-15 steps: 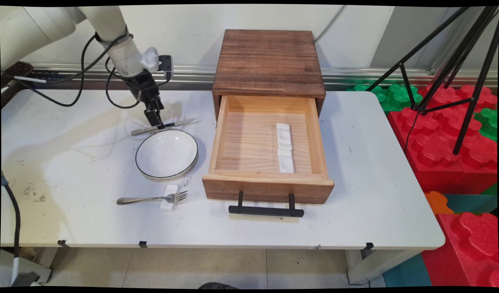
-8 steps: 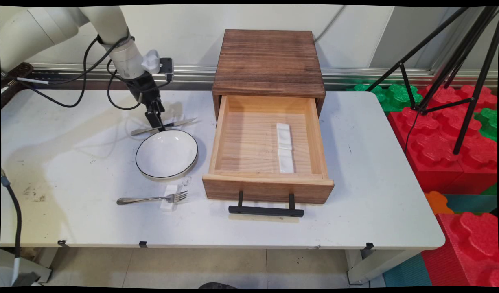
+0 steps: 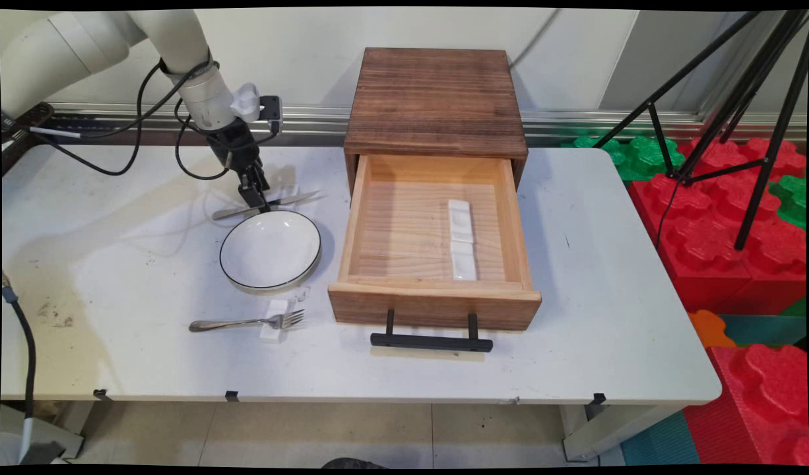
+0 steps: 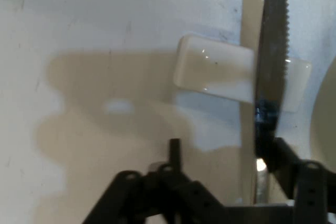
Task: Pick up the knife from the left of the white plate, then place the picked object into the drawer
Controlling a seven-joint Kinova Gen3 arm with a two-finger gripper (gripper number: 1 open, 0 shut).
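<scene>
main view: the gripper [image 3: 258, 203] stood at the knife [image 3: 267, 204], which lay on the white table [image 3: 609, 316] just beyond the far rim of the white bowl [image 3: 270, 250]. whether the fingers were spread or closed on the knife could not be told from this view. near the table's near side, a fork [image 3: 247, 322] rested its tines on a small white rest [image 3: 273, 321]. to the right of the bowl stood the wooden cabinet [image 3: 436, 105], its drawer [image 3: 435, 307] pulled out, with two white rests [image 3: 462, 239] lying end to end inside.

hand view: the knife's [image 4: 271, 72] serrated blade lay across a white rest [image 4: 212, 69]. one finger [image 4: 173, 150] was well left of the blade, the other finger [image 4: 286, 163] at the blade; the jaws were spread, not closed on the knife.
</scene>
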